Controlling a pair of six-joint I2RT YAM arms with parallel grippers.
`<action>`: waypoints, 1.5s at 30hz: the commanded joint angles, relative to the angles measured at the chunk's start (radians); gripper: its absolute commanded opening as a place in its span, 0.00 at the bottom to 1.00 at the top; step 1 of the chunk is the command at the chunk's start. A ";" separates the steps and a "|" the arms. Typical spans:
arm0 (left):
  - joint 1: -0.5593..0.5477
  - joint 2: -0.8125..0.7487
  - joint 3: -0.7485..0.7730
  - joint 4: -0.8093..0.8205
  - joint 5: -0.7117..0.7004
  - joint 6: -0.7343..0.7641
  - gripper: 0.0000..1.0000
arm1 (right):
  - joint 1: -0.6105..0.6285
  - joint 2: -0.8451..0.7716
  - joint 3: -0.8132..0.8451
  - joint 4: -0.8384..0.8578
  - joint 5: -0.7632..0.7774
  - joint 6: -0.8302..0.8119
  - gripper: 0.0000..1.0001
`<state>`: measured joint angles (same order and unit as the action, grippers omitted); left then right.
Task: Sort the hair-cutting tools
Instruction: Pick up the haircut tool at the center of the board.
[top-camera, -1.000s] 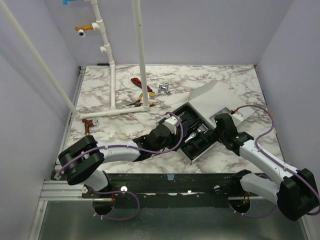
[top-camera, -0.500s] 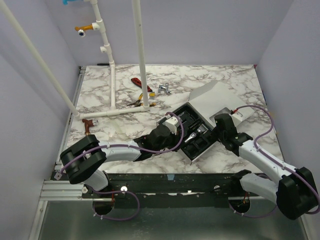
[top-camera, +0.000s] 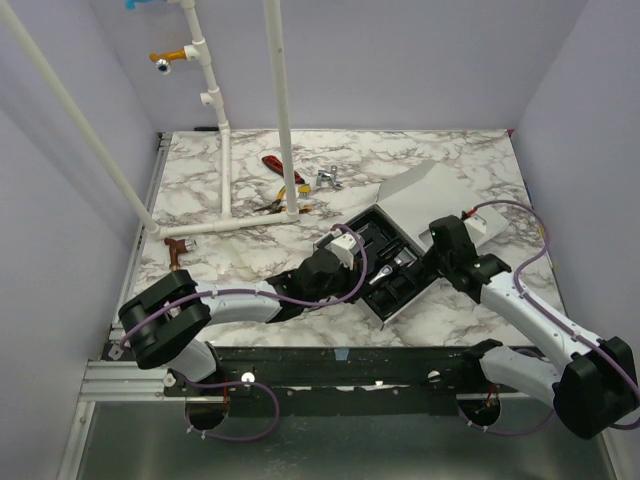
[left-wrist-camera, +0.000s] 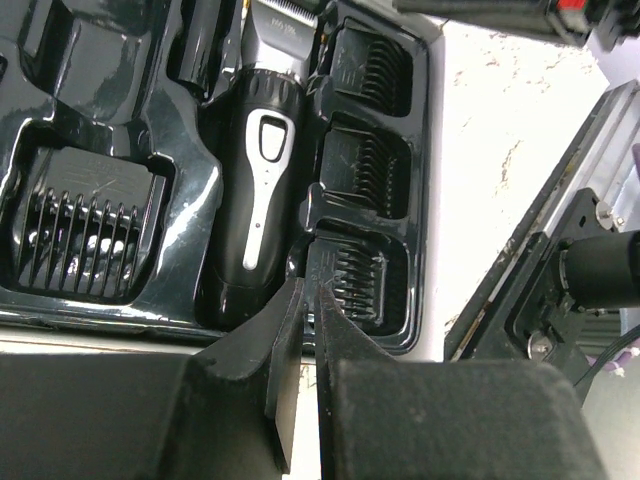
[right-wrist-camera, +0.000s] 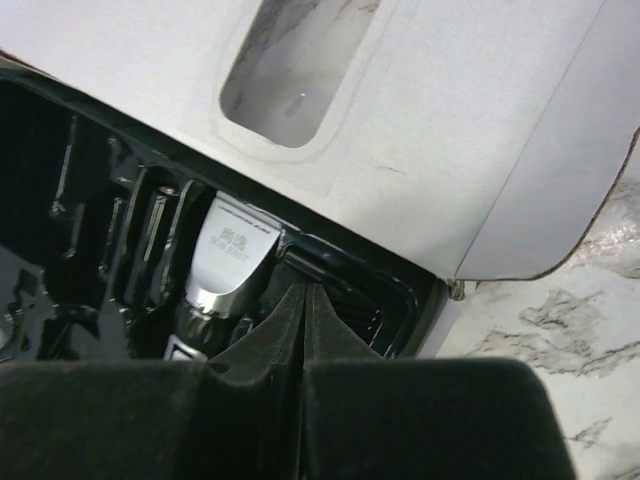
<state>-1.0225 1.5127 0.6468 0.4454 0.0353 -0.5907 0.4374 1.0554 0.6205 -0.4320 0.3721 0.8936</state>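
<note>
A black moulded tray (top-camera: 398, 297) lies in an open white box at the table's middle. In the left wrist view the slim black clipper (left-wrist-camera: 262, 170) with its silver blade end lies in the tray's middle slot. Three small comb guards (left-wrist-camera: 366, 165) fill the slots to its right, and a wide guard (left-wrist-camera: 85, 232) sits to its left. My left gripper (left-wrist-camera: 308, 292) is nearly closed, its tips over the thin tray rib between the clipper and the nearest guard. My right gripper (right-wrist-camera: 305, 292) is shut with nothing in it, its tips over a guard slot (right-wrist-camera: 362, 305) beside the clipper's blade head (right-wrist-camera: 232, 255).
The box's white lid (top-camera: 425, 192) lies open behind the tray. A white pipe frame (top-camera: 225, 150) stands at the back left. Near it lie a red-handled tool (top-camera: 272, 162), a yellow-handled tool (top-camera: 284, 198) and a metal fitting (top-camera: 328, 178). A reddish-brown T piece (top-camera: 177, 247) lies at the left.
The right gripper has pulled slightly up and back from the tray's right side. The left arm has kept still.
</note>
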 joint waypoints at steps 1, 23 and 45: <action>0.002 -0.063 -0.008 0.004 -0.024 0.014 0.12 | 0.004 -0.010 0.139 -0.097 0.014 -0.037 0.07; 0.037 -0.318 -0.098 -0.072 -0.153 -0.003 0.12 | 0.004 0.000 -0.073 0.002 -0.116 0.030 0.01; 0.180 -0.297 -0.111 -0.573 -0.417 -0.261 0.65 | 0.005 -0.095 0.075 0.046 -0.339 -0.083 0.33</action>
<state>-0.8532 1.1202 0.5026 -0.0601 -0.3321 -0.7998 0.4389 0.9741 0.6834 -0.3973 0.0891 0.8402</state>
